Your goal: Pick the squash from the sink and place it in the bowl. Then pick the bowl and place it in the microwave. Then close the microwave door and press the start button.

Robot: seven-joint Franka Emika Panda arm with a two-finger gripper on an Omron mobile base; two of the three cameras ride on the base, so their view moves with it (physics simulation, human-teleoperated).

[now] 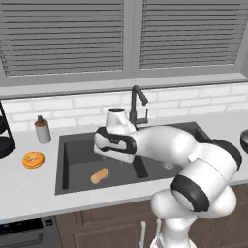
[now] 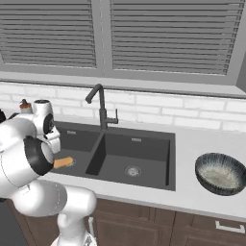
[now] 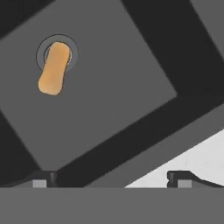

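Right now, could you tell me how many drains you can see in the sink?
2. One drain lies in the floor of the right basin of the sink; the other is in the left basin, partly covered by the squash lying on it.

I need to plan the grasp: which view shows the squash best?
The hand view: the squash lies whole and unobstructed, resting over a round drain in the sink. The left base view shows it small on the left basin floor, below the arm. The right base view shows most of it, with one end hidden behind the arm.
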